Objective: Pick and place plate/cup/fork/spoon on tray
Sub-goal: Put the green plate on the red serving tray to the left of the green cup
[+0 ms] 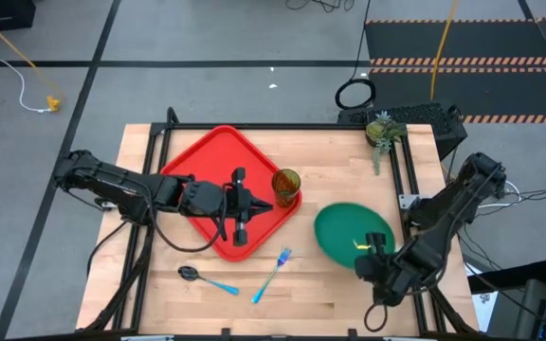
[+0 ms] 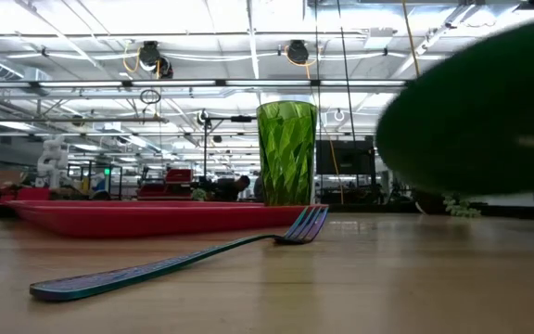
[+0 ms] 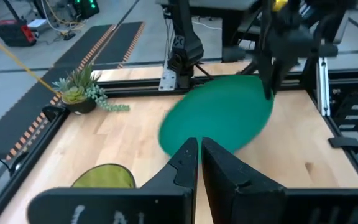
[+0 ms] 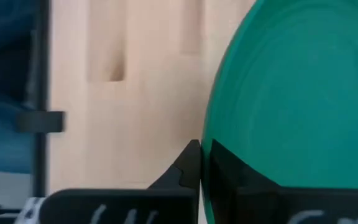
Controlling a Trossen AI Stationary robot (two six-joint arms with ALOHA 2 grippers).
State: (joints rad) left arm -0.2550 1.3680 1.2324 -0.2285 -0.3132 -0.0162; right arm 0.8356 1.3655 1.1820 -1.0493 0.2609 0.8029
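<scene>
The dark-green plate (image 1: 349, 230) is held by my right gripper (image 1: 373, 254) at the table's right and shows raised in the low view (image 2: 480, 111). The olive-green cup (image 1: 286, 185) stands upright on the right corner of the red tray (image 1: 207, 161). My left gripper (image 1: 257, 204) hovers over the tray beside the cup, shut and empty; its fingertips (image 3: 199, 155) nearly meet. The blue fork (image 1: 274, 271) and the spoon (image 1: 204, 278) lie flat on the table near the tray's near edge. My right gripper pinches the plate's rim (image 4: 211, 149) between its two fingers, at the plate's near-right edge. One finger (image 4: 188, 165) shows beside the rim; the other shows in front of the plate. The fingers come from the table's near-right side. The plate is tilted and lifted clear of the table.
A small potted plant (image 1: 381, 130) stands at the table's far right corner. Bare wood lies between the tray and the plate (image 1: 311, 204). Black frame rails (image 1: 410, 180) run along the table's sides.
</scene>
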